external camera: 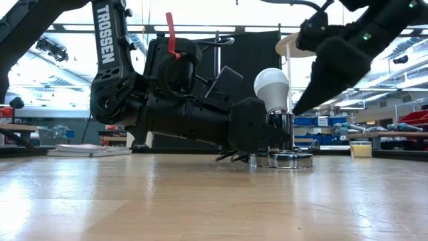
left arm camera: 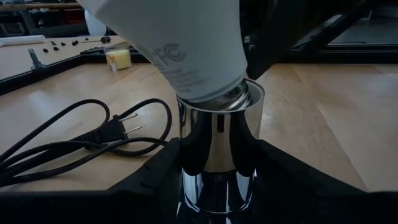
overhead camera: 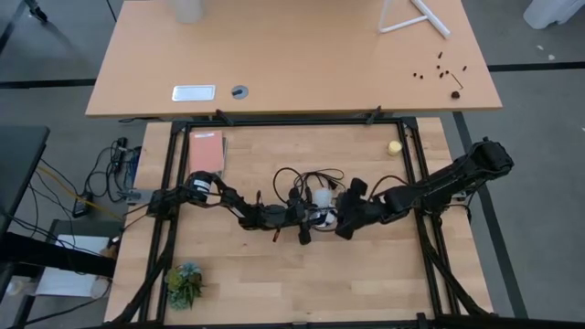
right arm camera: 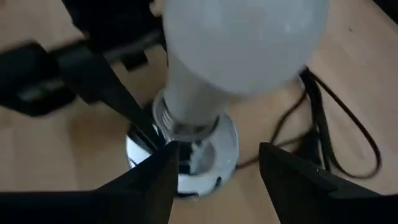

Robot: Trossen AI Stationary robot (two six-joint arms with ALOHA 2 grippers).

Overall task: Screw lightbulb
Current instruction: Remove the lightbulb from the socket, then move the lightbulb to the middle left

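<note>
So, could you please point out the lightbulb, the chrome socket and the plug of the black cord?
lightbulb point(external camera: 271, 86), low view, on its frosted globe.
chrome socket point(left arm camera: 217, 146), left wrist view, on its shiny barrel.
plug point(left arm camera: 114, 131), left wrist view, on its black body behind the prongs.

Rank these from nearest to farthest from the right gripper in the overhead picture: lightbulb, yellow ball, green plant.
From the right gripper:
1. Lightbulb, right beside it at table centre.
2. Yellow ball, toward the table's far right corner.
3. Green plant, at the near left corner.

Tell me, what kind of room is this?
Probably a robotics lab or workshop: a wooden workbench with two robot arms, shelves of blue bins behind, and exposed ceiling lights overhead.
</note>
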